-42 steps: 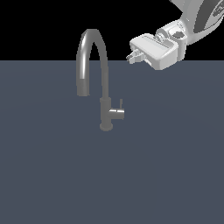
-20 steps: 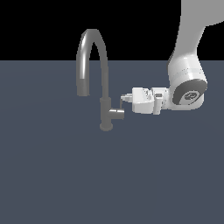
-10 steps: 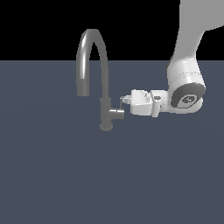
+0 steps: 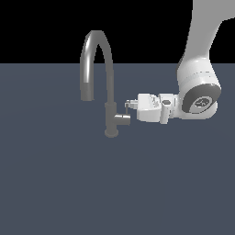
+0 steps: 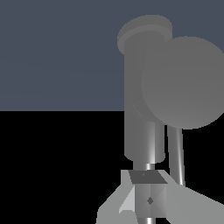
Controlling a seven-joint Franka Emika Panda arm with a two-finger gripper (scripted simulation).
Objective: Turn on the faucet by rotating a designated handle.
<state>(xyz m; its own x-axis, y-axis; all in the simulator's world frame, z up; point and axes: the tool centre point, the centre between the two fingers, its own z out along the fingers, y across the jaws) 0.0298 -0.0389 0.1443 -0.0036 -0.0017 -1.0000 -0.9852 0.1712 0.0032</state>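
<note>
Faucet (image 4: 107,82): dull grey metal, tall arched gooseneck, standing upright on a flat slate-grey desk (image 4: 59,183), left of centre in the exterior view. Spout mouth hangs on the exterior view's left of the column. Short cylindrical stub projects from the lower column toward the exterior view's right, just above the round base.

Handle (image 4: 127,109): thin short grey rod rising from the outer end of that stub, upright or nearly so.

Gripper (image 4: 129,106): white, held horizontally, reaching in from the exterior view's right and a little above the stub. Its tips sit at the handle rod; in this view actual contact is too small to confirm. White arm (image 4: 199,87) descends from the upper right behind it.

Wrist view: faucet (image 5: 144,105) fills the frame at close range, the round end face of the stub prominent, the handle (image 5: 176,153) a slim rod running from it toward the gripper (image 5: 146,194). Pale fingers (image 5: 186,203) flank a narrow grey bar. Jaws look drawn close together, though whether they clamp the handle cannot be told.
</note>
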